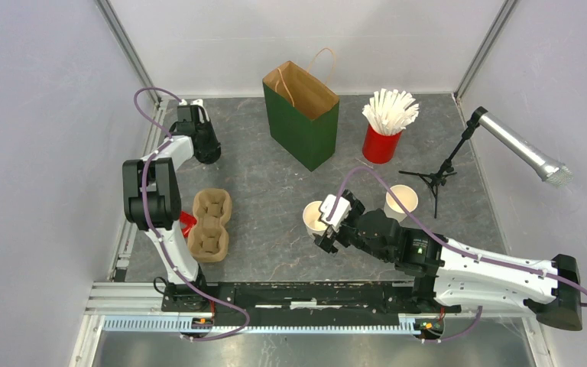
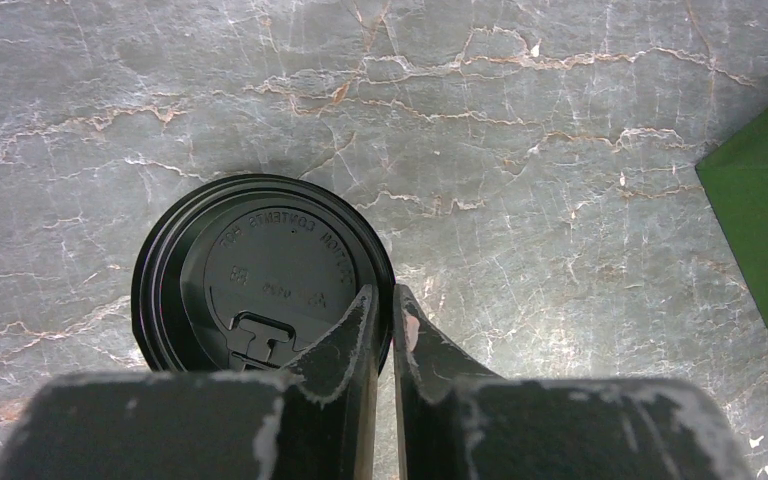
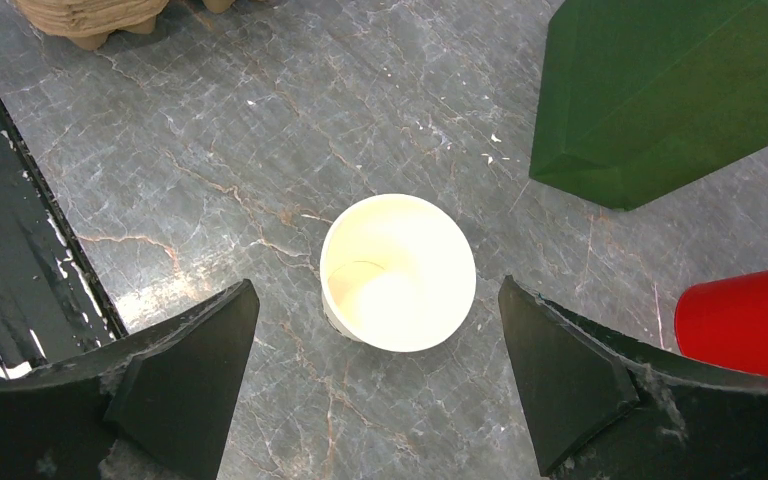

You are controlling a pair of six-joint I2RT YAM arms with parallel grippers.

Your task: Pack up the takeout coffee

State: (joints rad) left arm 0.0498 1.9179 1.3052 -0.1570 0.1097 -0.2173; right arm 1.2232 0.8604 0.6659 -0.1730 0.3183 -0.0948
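In the top view, a small white paper cup (image 1: pixel 315 218) is seen standing open on the grey marbled tabletop (image 1: pixel 275 191), with a second white paper cup (image 1: pixel 401 202) to its right and a tall green paper bag (image 1: pixel 302 122) behind them

In the left wrist view, the left tool (image 2: pixel 385 300) is clenched at the right rim of a round black plastic lid (image 2: pixel 250 270) lying flat; whether the rim is pinched cannot be told

In the right wrist view, the right tool (image 3: pixel 377 300) is released, with the small white paper cup between its fingers, untouched
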